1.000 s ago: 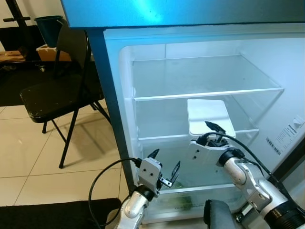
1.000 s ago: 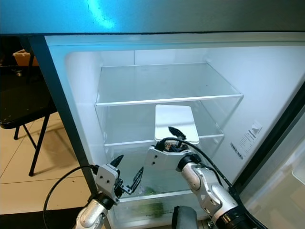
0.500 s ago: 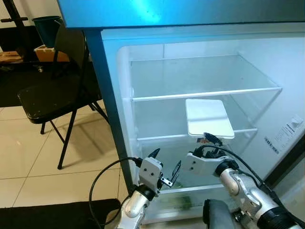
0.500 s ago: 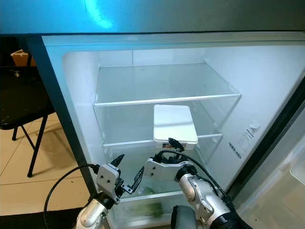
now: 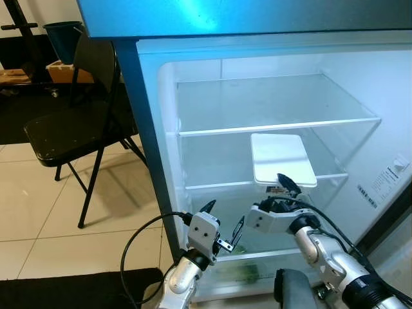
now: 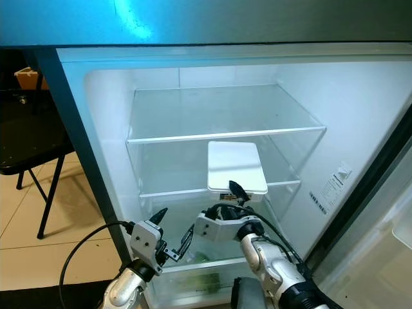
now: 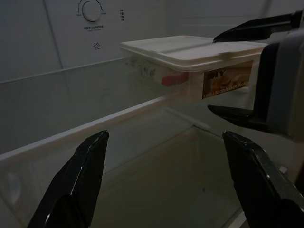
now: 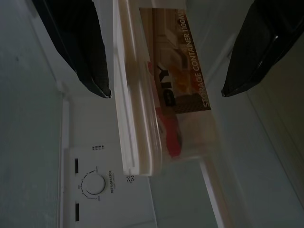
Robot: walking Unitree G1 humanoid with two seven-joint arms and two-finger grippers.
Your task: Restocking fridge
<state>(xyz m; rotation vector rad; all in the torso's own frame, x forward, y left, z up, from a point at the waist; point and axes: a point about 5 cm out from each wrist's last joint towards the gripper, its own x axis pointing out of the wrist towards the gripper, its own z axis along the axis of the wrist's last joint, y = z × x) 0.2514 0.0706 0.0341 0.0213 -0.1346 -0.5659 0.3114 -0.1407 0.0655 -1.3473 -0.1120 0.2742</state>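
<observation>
Near: left claw (image 5: 222,225) idle, fingers spread, empty | Middle: right claw (image 5: 283,193) released, straddling storage container (image 5: 282,158) | Far: container on middle glass shelf (image 5: 212,183), overhanging its edge | Step: placement unfinished; next, likely shift container right.

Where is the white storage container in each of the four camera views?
Left eye: storage container, middle shelf, right of centre.
Right eye, centre, middle shelf.
Left wrist, upper centre, beside the right gripper.
Right wrist, centre, between black fingers.
Shared landmark: its brown label.
</observation>
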